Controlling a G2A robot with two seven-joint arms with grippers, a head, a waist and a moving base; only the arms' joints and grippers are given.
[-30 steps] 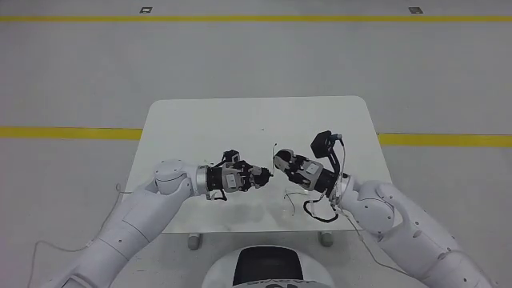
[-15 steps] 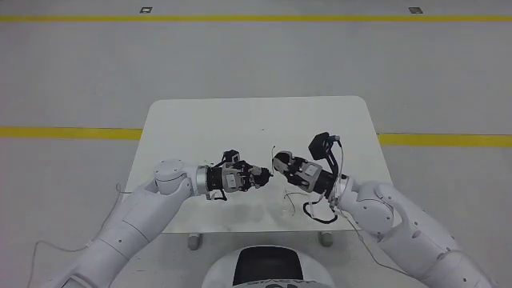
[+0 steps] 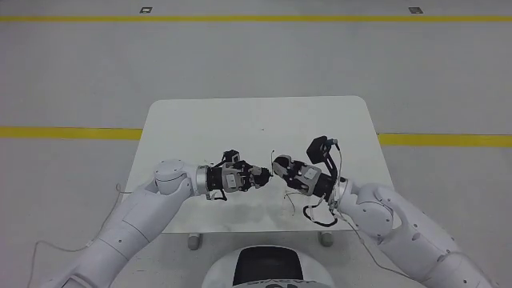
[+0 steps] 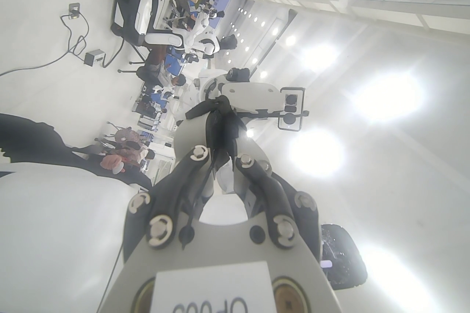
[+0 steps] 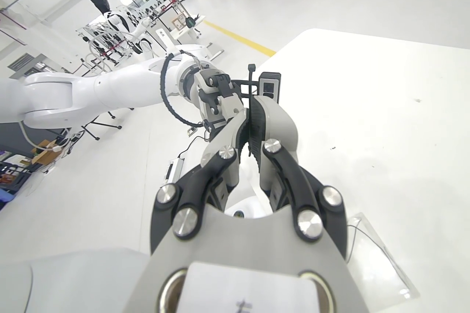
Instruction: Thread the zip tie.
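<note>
Your right gripper (image 5: 252, 109) is clamped shut on the thin black plastic zip tie (image 5: 251, 81). The strap runs between its ribbed pads (image 5: 260, 125), and the square head sticks out just past the fingertips. Your left gripper (image 5: 228, 87) sits tip-to-tip with it, just ahead of those fingertips. It's also closed, pinching another stretch of the zip tie, away from the head. Can't tell if the tail is through the head. Both grippers hang above the white rounded table (image 3: 320, 120). A clear flat sheet (image 5: 382, 252) with thin wire lies on the table, back beside the right wrist.
</note>
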